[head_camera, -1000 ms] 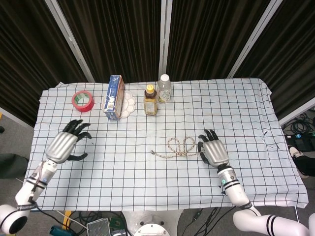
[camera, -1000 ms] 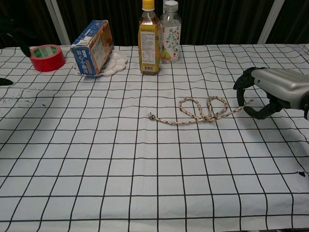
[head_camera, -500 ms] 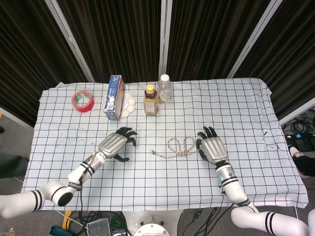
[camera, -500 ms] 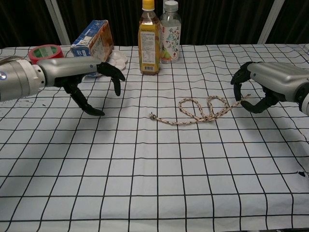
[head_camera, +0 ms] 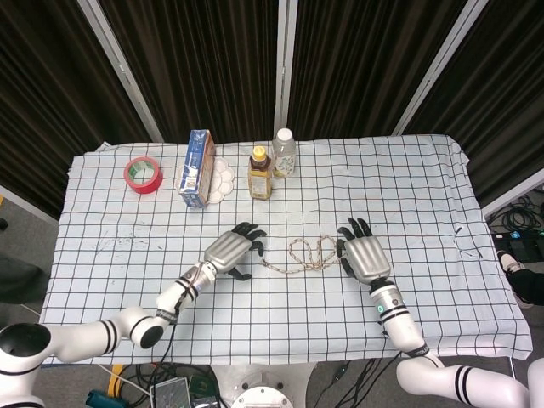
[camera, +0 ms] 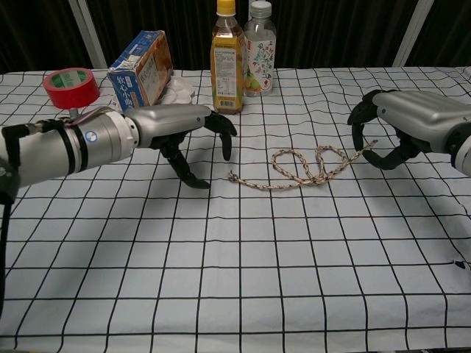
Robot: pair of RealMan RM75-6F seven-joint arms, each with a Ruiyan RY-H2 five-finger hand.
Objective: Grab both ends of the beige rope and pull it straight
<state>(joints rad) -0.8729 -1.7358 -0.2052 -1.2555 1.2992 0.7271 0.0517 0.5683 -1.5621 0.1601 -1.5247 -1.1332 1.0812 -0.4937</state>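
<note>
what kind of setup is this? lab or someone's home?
Most likely a lab test cell: black curtains on metal poles enclose a table under a grid-checked cloth, with props lined at the back and loose cables on the floor.

rope – beige, dark-flecked | tablecloth – white, black grid | tape roll red | carton blue-orange | hands silver, black fingers

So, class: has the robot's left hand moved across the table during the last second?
Yes. The left hand moved rightward, from below the red tape to the rope's left end.
</note>
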